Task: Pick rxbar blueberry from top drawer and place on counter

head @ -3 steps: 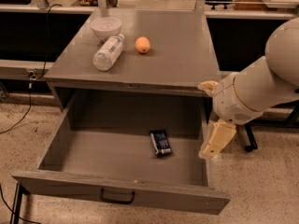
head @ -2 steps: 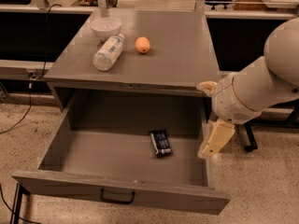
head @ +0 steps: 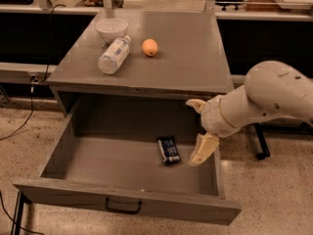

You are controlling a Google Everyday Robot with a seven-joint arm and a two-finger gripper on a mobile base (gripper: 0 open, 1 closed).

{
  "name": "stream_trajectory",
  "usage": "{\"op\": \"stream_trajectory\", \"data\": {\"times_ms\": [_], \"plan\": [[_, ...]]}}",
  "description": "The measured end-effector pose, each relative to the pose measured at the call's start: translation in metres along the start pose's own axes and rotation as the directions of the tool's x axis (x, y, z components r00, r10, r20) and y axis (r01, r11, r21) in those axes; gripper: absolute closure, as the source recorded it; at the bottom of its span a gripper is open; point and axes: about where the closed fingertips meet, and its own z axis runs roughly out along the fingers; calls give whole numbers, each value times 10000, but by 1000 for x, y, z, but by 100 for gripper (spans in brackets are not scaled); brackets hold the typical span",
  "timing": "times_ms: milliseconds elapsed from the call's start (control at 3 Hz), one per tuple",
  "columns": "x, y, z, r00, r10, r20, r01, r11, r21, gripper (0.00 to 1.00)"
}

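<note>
Your target, the small flat rxbar blueberry in its dark navy wrapper (head: 168, 150), lies flat on the floor of the wide grey wooden top drawer (head: 127, 199). The drawer stands pulled well out, so the bar can be reached from above. The cream 2-finger gripper (head: 193, 131) hangs over the drawer's right end as the camera sees it, just below the front edge of the flat grey counter (head: 186, 62). Its 2 fingers (head: 203, 148) stand apart with nothing between them, which I judge is so they can straddle the bar. The bar sits just beside the lower finger, on the side away from the drawer's right wall, close but not touching. You have not yet gripped it. Up beyond the fingers, the counter carries a clear plastic bottle (head: 114, 56) on its side, a round orange fruit (head: 150, 47) and a white bowl (head: 112, 28), grouped toward the far left. The counter's right half, nearer the fingers, therefore looks the easier place to set the bar.
</note>
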Motion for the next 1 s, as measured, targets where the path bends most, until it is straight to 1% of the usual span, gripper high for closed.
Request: {"op": "stream_trajectory", "data": {"times_ms": [333, 667, 1000], "plan": [[5, -7, 8, 10000, -67, 70, 66, 9998, 198, 0], [2, -3, 15, 9997, -220, -55, 217, 9985, -497, 0], [10, 25, 79, 9966, -818, 47, 808, 9707, -2264, 0]]}}
